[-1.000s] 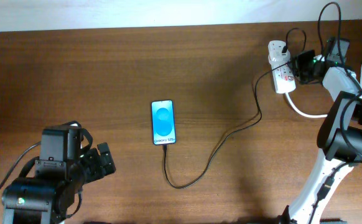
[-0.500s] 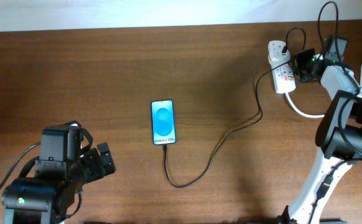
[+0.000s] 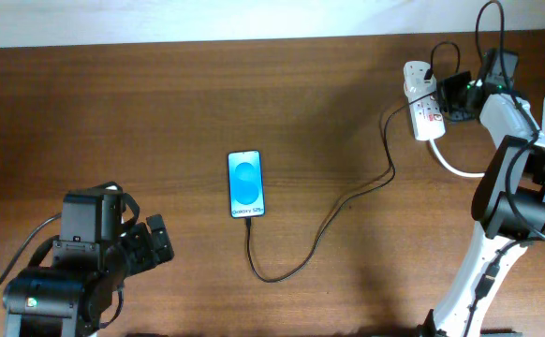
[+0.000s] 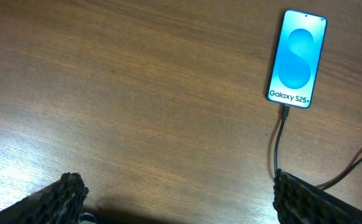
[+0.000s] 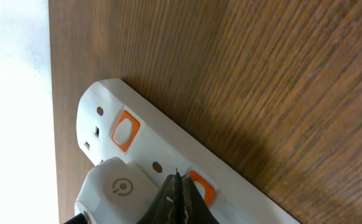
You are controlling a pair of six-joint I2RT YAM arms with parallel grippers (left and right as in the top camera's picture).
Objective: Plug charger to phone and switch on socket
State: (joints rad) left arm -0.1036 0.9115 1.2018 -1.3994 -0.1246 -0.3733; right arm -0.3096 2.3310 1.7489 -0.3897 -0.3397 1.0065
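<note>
The phone [image 3: 245, 183] lies face up mid-table, its blue screen lit with "Galaxy S25" text; it also shows in the left wrist view [image 4: 297, 58]. The thin black charger cable [image 3: 319, 234] is plugged into its near end and runs right toward the socket [image 3: 422, 105], a white power strip at the far right. My right gripper [image 3: 452, 94] is shut, its tips at an orange-rimmed switch [image 5: 201, 186] on the strip [image 5: 143, 149], next to a white adapter [image 5: 116, 190]. My left gripper [image 3: 155, 241] is open and empty at the front left, well away from the phone.
A thick white cord [image 3: 460, 167] curves from the strip under the right forearm. A second orange-rimmed switch [image 5: 124, 130] sits further along the strip. The table's far edge meets a white wall just behind the strip.
My right gripper has dipped slightly at the power strip. The phone, cable and left arm have not moved.
</note>
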